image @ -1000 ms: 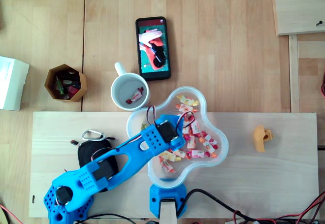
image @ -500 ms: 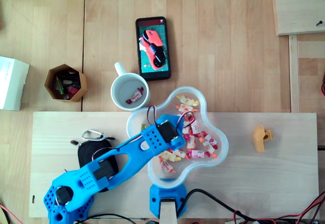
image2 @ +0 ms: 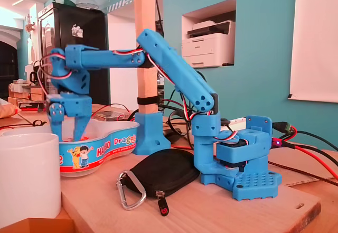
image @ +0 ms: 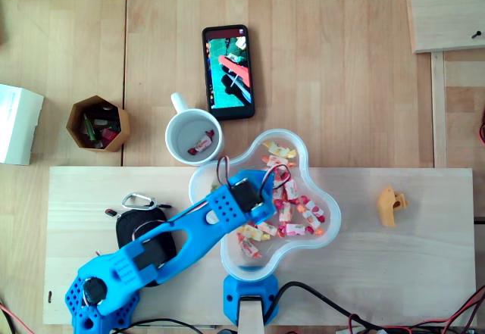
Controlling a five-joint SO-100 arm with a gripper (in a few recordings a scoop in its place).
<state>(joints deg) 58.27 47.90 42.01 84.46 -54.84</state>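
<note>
My claw (image2: 69, 133) points straight down into the clover-shaped candy bowl (image2: 113, 139). In the fixed view its two fingers (image2: 55, 121) stand clearly apart, with a gap between them. Their tips dip behind the bowl's rim, so I cannot tell whether a sweet sits between them.

From overhead, my blue arm (image: 189, 232) reaches across the left lobe of the bowl (image: 334, 214) and my wrist covers that part. The wrapped candies (image: 297, 211) lie mostly in the middle and right lobes, just beside my wrist.

A white mug (image: 173, 131) stands touching or nearly touching the bowl's upper left edge, off the wooden board (image: 394, 273) that carries the bowl. One wrapped candy (image: 201, 145) lies inside the mug.

Near my base a black pouch (image2: 163, 170) with a carabiner (image2: 127, 190) rests on the board. A small orange piece (image: 392, 205) lies well apart to the right in the overhead view. A hexagonal wooden pot (image: 97, 123) sits on the surface left of the mug.
</note>
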